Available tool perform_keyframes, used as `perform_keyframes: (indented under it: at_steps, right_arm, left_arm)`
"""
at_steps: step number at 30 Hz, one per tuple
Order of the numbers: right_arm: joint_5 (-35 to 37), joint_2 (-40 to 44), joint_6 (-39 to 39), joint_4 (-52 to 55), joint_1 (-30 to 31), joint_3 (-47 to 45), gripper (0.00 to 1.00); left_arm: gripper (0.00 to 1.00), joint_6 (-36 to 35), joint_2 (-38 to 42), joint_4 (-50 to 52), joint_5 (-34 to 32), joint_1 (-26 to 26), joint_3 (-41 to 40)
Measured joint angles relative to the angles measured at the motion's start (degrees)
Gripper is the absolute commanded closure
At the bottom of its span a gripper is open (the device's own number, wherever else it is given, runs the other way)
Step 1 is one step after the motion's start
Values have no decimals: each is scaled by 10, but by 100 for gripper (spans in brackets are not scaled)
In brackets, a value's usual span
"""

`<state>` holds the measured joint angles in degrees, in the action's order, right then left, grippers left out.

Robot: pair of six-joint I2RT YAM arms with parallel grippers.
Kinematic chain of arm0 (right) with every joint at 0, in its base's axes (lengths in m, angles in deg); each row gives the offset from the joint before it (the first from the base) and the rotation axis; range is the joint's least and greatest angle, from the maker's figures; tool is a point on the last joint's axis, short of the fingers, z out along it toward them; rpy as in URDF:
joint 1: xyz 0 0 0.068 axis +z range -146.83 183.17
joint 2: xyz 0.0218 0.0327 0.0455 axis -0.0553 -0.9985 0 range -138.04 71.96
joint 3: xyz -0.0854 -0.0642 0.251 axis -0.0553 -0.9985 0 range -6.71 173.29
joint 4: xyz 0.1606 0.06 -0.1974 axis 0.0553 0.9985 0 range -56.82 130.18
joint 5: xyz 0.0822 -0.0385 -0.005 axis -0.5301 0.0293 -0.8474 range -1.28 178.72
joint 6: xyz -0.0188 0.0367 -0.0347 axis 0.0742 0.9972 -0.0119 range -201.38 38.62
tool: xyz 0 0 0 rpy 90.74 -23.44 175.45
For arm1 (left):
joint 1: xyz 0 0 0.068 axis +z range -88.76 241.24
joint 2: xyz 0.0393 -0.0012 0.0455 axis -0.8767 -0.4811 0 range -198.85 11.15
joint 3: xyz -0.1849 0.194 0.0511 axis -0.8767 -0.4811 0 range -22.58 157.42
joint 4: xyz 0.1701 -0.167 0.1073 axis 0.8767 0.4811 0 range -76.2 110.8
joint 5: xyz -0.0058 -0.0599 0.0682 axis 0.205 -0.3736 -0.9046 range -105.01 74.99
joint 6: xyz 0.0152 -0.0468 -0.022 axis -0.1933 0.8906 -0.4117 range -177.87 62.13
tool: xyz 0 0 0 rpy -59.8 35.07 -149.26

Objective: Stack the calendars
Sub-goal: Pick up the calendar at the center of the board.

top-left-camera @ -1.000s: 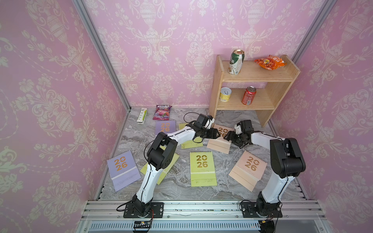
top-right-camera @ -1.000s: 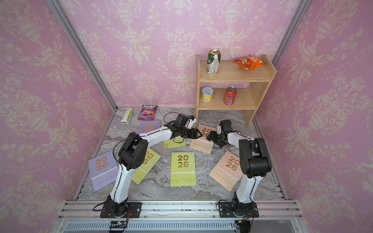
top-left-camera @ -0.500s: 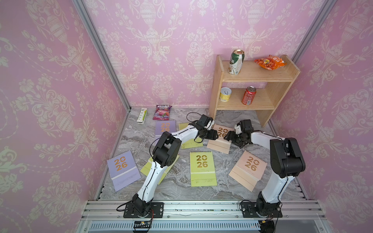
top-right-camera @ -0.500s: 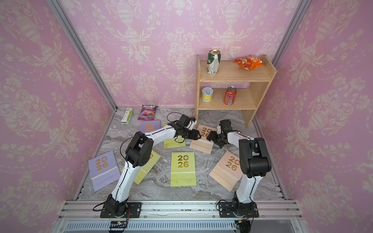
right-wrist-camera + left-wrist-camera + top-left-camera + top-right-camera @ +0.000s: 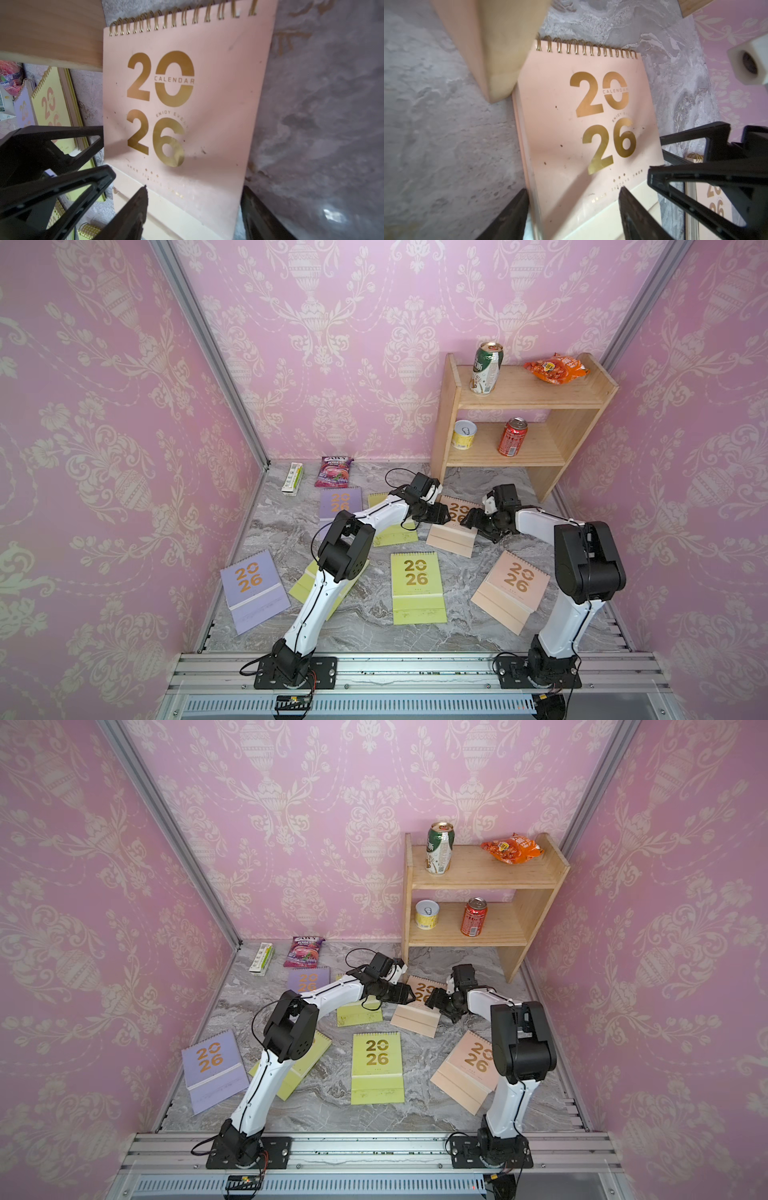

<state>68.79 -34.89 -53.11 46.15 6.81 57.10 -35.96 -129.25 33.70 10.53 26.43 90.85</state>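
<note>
- Work surface: grey marble tabletop (image 5: 374, 630), enclosed by pink patterned walls
- Calendars: seven in all, each lying flat and cover up with a gold "2026"; none rests squarely on another
- Calendar being addressed: the peach calendar (image 5: 451, 539) lies near the foot of the wooden shelf (image 5: 519, 398), with its spiral binding towards the back wall
- left gripper (image 5: 444, 515): positioned low at this calendar's left side. In the left wrist view (image 5: 574, 189) the jaws stand apart, one over the cover and the other past the side edge above the marble. Nothing is clamped between them; contact with the cover cannot be determined
- right gripper (image 5: 466, 519): positioned low at the opposite side, facing the left one at close range. In the right wrist view (image 5: 195, 187) its jaws are likewise spread, one over the cover and one beyond the edge; nothing is clamped
- Remaining calendars:
  - second peach calendar (image 5: 513, 583), front right, beside the right arm
  - centre yellow-green calendar (image 5: 415, 578)
  - front lilac calendar (image 5: 253, 585), near the left wall
  - front yellow-green calendar (image 5: 305, 585), partly hidden under the left arm
  - rear yellow-green calendar (image 5: 395, 533), just beside the rear lilac calendar (image 5: 340, 502)
- Other items: purple snack pouch (image 5: 334, 472) and a small box (image 5: 293, 477) at the back wall
</note>
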Motion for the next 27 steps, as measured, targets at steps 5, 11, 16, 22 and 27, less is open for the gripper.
perform_keyframes:
  at_steps: [5, 11, 16, 22, 27]
  right_arm:
    - [-9, 0, 0, -4, -5, -2, 30]
    - [-21, 13, 2, -20, -9, -22, 31]
    - [-28, 42, 4, -6, -9, -49, 32]
    - [-39, 86, 11, -1, -9, -76, 33]
    - [-43, 112, 20, -3, -9, -96, 37]
  left_arm:
    - [35, 14, 2, -46, 42, 10, -27]
    - [36, 43, 16, -115, 83, 20, -77]
    - [36, 64, 21, -150, 106, 20, -102]
    - [36, 84, 39, -179, 124, 21, -141]
    - [37, 102, 53, -206, 134, 21, -172]
